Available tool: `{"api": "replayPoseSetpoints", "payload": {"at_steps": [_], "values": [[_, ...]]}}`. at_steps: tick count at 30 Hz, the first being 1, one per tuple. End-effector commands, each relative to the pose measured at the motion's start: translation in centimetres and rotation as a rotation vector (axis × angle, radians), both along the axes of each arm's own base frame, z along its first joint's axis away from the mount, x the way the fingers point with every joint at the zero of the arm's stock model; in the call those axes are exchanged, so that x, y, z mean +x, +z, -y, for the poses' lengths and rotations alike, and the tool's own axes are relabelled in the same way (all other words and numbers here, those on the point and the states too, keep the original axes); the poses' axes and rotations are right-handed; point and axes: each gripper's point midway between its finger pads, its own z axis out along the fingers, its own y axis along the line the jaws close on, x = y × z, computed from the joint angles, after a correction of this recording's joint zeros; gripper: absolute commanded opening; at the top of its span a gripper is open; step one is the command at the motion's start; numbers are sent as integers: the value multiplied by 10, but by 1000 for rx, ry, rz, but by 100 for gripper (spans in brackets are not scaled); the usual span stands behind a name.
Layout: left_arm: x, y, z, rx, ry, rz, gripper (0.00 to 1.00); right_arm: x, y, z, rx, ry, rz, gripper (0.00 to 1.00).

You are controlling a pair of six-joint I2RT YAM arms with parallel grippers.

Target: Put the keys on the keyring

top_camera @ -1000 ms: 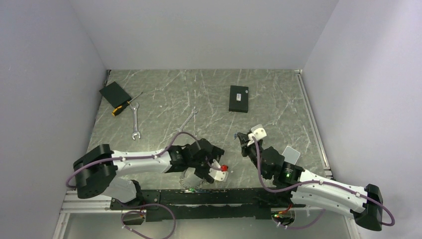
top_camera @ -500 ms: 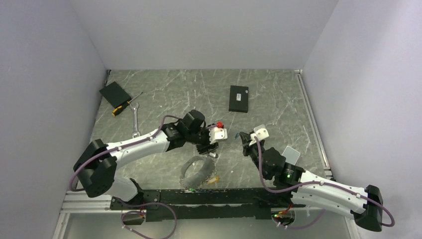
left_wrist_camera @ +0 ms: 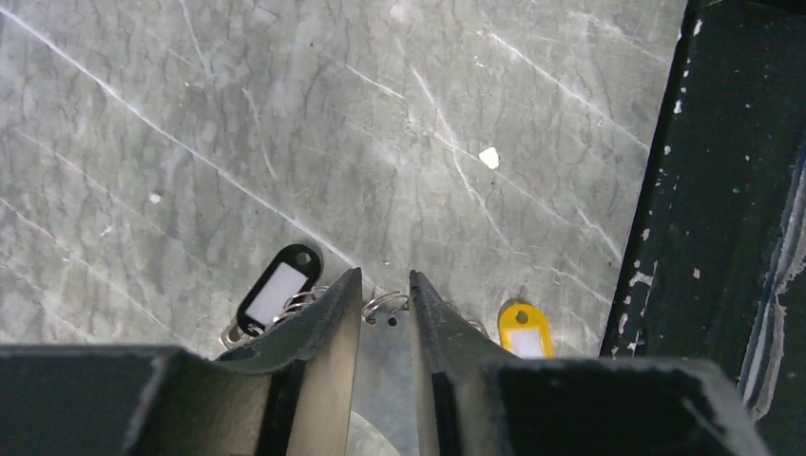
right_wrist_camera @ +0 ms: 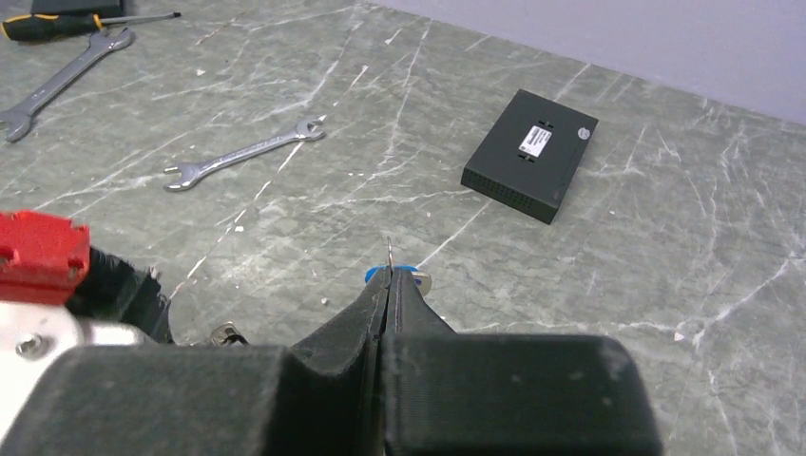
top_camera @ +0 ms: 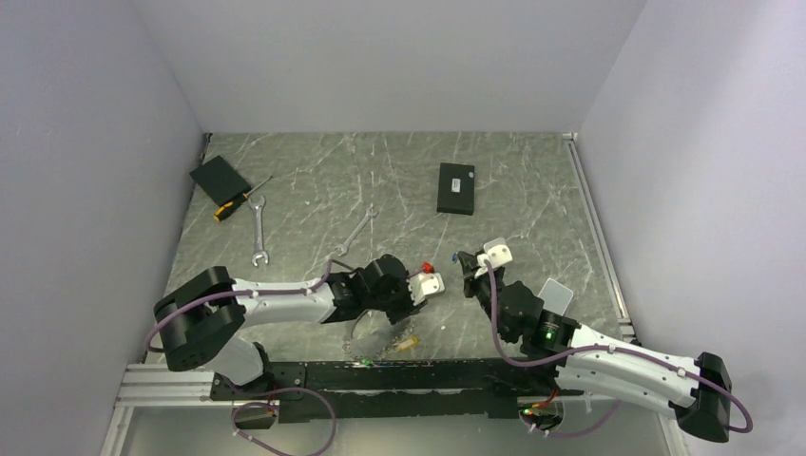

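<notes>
The keyring [top_camera: 362,330], a thin silver wire loop, lies near the table's front edge just below my left gripper [top_camera: 411,293]. In the left wrist view my left gripper [left_wrist_camera: 385,278] shows a narrow gap between its jaws, and a small split ring [left_wrist_camera: 385,306] lies in that gap. Keys with a black tag [left_wrist_camera: 278,288] and a yellow tag [left_wrist_camera: 521,328] lie on either side of the fingers. My right gripper [right_wrist_camera: 390,275] is shut on a key with a blue head [right_wrist_camera: 378,275], held above the table right of centre [top_camera: 466,264].
Two silver wrenches [top_camera: 259,231] [top_camera: 357,231] and a screwdriver [top_camera: 239,199] beside a black pad [top_camera: 219,177] lie at the left and centre. A black box [top_camera: 456,188] sits at the back. The black front rail [left_wrist_camera: 732,237] runs close by the keys.
My left arm swung out to the table's middle, then came back toward the keyring, and its jaws narrowed from wide to a slim gap. The right arm stayed put.
</notes>
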Motion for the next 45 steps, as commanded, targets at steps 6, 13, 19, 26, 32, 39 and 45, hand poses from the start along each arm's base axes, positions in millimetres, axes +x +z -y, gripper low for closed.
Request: {"api": "replayPoseSetpoints", "payload": {"at_steps": [6,13,19,26,32,39,45], "values": [[9,6,-1,-41,125,75,29,2,10,-1,42,-6,19,0],[-8,-7,-10,-25,48,49,34,2,9,-2,41,1,18,0],[-16,-26,-5,-33,-37,52,36,2,9,-5,37,9,15,0],[-10,-32,-6,-50,-29,68,39,2,9,-4,37,9,15,0],[-5,-36,-16,-49,-8,70,40,2,8,-4,37,11,15,0],[1,-30,-27,-44,11,82,41,2,8,-3,37,7,15,0],[2,-21,-29,-55,9,92,41,2,7,-3,36,9,15,0]]}}
